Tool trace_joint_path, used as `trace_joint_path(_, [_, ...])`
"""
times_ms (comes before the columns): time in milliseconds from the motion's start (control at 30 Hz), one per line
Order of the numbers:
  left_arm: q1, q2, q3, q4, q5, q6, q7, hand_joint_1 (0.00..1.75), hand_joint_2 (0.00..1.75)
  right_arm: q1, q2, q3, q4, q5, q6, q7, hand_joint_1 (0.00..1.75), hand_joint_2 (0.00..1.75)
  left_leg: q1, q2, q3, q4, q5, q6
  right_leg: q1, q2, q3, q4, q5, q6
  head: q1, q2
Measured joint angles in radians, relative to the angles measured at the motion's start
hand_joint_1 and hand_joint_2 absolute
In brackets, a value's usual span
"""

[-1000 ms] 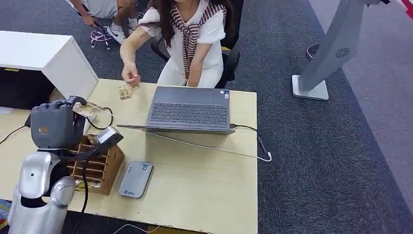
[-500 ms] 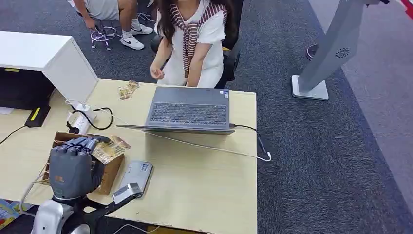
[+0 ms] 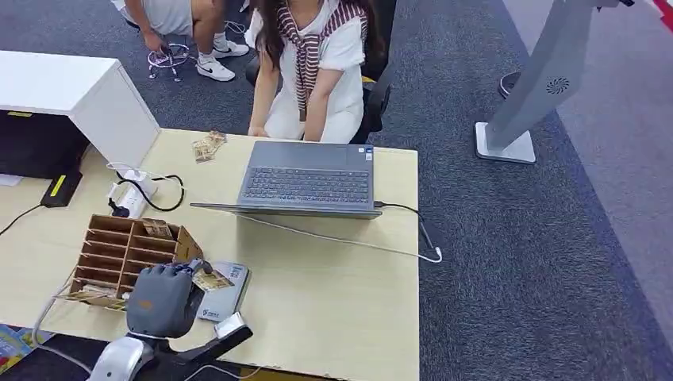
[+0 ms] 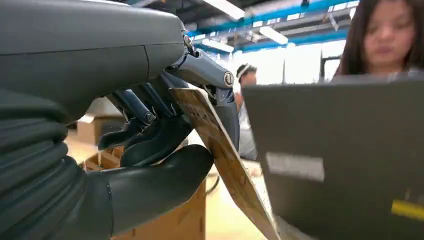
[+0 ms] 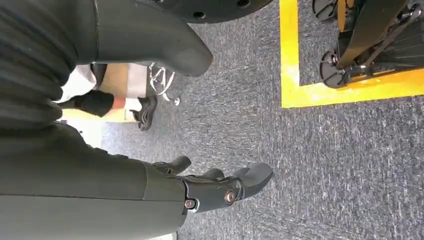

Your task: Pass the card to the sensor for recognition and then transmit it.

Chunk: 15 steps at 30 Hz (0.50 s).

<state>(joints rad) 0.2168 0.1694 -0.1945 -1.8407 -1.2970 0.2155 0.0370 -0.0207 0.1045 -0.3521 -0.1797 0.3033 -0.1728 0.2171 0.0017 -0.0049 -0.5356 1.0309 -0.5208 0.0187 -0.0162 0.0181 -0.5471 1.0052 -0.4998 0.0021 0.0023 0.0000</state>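
while the left hand (image 3: 163, 299) hangs low at the near edge of the table (image 3: 333, 294), its own bulk hides most of the card (image 3: 211, 279) in the head view, and just a tan corner pokes out over the grey sensor pad (image 3: 224, 295); whether the card touches the pad i cannot tell. from the wrist it is plainer: thumb under, dark fingers (image 4: 145, 112) on top, pinching that one card (image 4: 215, 150) at a tilt, its far end cut off by the frame. the right hand (image 5: 220, 187) hangs over the carpet, fingers loosely apart, nothing in it. one laptop (image 3: 309, 178) lies open at the far side, one wooden card rack (image 3: 127, 250) sits just beside the left hand with a card standing in a far slot, and a few loose cards (image 3: 208, 146) lie near the far edge. two people are in view, one seated behind the laptop (image 3: 309, 63), one cut off at the top (image 3: 174, 20). half a second back the hand was over the rack with the card raised; now it has dropped nearer and across to the sensor, and most of the rack shows again. the seated person's hand has come down to the table edge.
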Motion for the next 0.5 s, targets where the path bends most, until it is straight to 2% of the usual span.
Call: trace_joint_path(500, [-0.026, 0.018, -0.022, 0.140, 0.019, -0.092, 0.070, 1.75, 1.75, -0.001, 0.000, -0.002, 0.000, 0.021, 0.026, 0.002, 0.00, 1.75, 0.000, 0.000, 0.000, 0.000, 0.000, 0.000, 0.000, 0.000, 0.000, 0.000, 0.000, 0.000, 0.000, 0.000])
